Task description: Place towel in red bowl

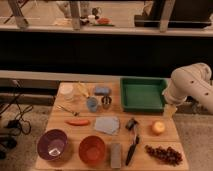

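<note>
Wooden table [145,120] inspected from the front. The thin pale grey-blue square towel [107,125] lies flat near the table's centre, just behind and slightly right of the round orange-red bowl [92,149], apart from its rim. The bowl stands on the front edge, with a round purple bowl [52,144] to its left and a grey rectangular block [115,154] just beside it on the right. A thick blue sponge-like block [102,90] sits at the back, left of a green rectangular tray [143,93]. A black-handled brush [132,142] lies right of the towel, and a bunch of dark grapes [164,154] occupies the front right corner. The white robot arm [190,86] enters from the right; its gripper [170,111] hangs at the table's right edge beside the tray, well apart from the towel, released and grasping nothing.
</note>
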`<state>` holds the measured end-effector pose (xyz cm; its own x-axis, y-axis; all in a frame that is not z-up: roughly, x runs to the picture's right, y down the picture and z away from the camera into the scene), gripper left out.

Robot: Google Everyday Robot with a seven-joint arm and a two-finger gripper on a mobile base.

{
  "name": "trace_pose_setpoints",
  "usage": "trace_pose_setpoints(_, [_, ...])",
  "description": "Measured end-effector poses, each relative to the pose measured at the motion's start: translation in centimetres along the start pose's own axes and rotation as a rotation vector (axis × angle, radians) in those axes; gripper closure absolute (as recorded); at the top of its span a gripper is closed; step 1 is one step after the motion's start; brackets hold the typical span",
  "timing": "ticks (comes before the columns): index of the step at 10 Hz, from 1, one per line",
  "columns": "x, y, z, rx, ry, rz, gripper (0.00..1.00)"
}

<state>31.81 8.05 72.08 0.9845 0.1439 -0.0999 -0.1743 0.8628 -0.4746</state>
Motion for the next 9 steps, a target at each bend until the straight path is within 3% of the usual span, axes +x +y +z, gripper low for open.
trace_pose_setpoints(3, [-0.8,0.4,0.0,0.002,0.001,-0.035,0.20])
trace_pose_setpoints(5, [-2.4,1.4,-0.1,-0.005,-0.007,-0.085,0.20])
trace_pose_setpoints(9, [-8.8,4.2,-0.3,-0.016,-0.084,-0.254,0.20])
